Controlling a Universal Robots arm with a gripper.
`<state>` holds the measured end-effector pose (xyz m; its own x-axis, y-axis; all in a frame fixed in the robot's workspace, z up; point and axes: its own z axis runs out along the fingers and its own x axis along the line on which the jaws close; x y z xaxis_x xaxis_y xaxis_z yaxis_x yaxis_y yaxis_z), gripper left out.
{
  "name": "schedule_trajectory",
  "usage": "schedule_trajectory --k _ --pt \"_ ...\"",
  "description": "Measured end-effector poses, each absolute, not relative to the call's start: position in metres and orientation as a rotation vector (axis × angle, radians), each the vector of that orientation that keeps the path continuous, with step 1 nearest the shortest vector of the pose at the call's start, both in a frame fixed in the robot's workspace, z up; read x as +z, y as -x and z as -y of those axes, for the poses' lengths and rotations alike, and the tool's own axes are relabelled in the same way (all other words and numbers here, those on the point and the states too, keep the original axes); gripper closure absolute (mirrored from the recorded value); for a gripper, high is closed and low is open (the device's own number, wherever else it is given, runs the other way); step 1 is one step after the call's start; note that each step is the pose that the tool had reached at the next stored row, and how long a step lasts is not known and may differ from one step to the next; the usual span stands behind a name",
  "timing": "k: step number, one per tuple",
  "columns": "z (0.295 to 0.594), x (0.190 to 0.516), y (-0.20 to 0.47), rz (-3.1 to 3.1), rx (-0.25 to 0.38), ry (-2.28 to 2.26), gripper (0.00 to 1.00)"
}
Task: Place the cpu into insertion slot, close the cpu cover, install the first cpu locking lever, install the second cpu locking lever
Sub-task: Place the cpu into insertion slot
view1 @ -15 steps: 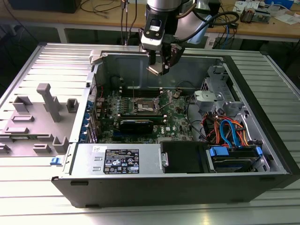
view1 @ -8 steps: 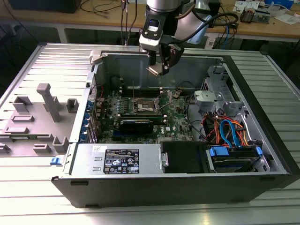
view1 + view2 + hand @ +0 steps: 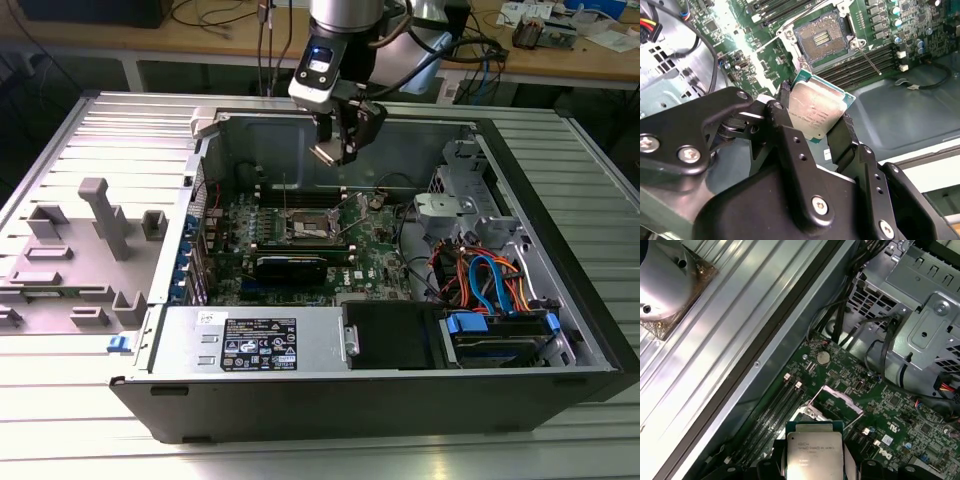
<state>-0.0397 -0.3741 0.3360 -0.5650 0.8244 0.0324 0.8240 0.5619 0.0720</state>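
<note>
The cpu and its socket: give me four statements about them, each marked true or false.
1. The gripper is shut on the cpu. True.
2. The cpu sits in the insertion slot. False: the slot is empty, and the cpu is held above the motherboard.
3. The cpu cover is closed over the slot. False: it stands open.
4. In the exterior view the gripper hangs over the motherboard, inside the computer case. True.

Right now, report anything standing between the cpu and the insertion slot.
Nothing visible does. The hand holds the cpu in the air above the board; the insertion slot lies bare, its cpu cover swung up.
</note>
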Motion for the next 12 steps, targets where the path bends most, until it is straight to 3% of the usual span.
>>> schedule_trajectory --k 12 --pt "0.3766 0.3285 0.0397 -2.681 0.112 -1.643 0.46"
